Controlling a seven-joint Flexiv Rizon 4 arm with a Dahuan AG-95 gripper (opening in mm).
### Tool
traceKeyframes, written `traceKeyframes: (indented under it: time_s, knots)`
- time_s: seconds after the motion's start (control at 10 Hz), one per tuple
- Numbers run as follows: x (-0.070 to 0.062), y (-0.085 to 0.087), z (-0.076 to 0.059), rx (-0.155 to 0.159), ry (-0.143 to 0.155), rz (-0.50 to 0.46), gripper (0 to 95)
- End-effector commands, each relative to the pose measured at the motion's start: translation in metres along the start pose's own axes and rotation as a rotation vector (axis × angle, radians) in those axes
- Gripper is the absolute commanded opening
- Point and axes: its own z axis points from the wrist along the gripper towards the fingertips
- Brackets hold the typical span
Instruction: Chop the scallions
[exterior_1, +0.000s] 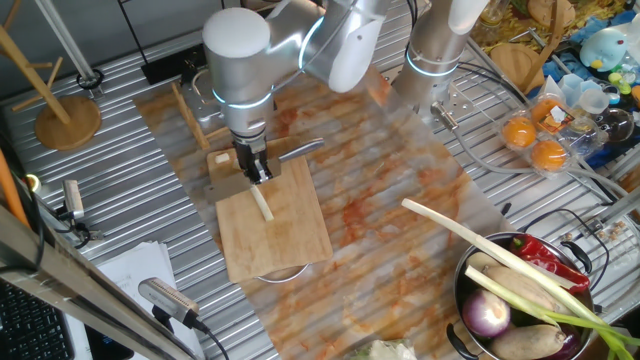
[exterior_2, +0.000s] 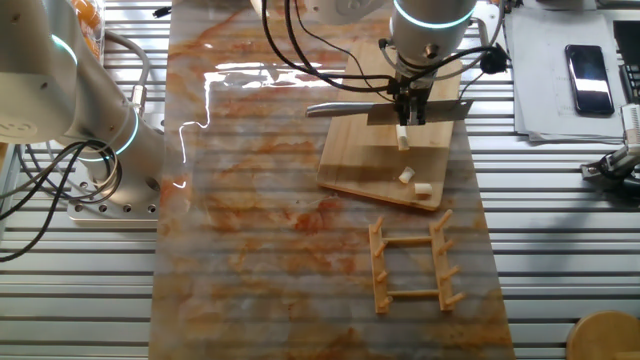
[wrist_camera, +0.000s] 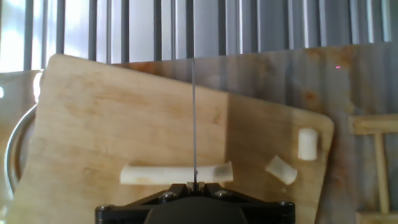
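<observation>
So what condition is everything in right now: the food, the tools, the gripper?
Cream-white scallion stalk: lying flat on board, partly chopped, blade just above it.
Two short pale cut chunks: loose near board's edge.
Metal knife: held edge-down.
Gripper: shut on knife.
Bamboo cutting board: flat on table.
Purple onion: whole, in bowl.

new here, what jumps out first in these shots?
The hand holding a knife edge-down over the wooden cutting board, the blade just above the pale scallion stalk. Two cut chunks lie near the board's edge. A metal bowl of vegetables with a red pepper sits at the table corner.
</observation>
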Motion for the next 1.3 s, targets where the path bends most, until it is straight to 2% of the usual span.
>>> traceKeyframes:
  time_s: [0.1,0.4,1.3]
  knots:
    - [-0.003,-0.003,0.005,0.001,0.001,-0.003,0.0]
    - [-0.008,-0.004,0.010,0.001,0.010,-0.007,0.0]
    - [-0.011,-0.009,0.017,0.015,0.005,0.002,0.0]
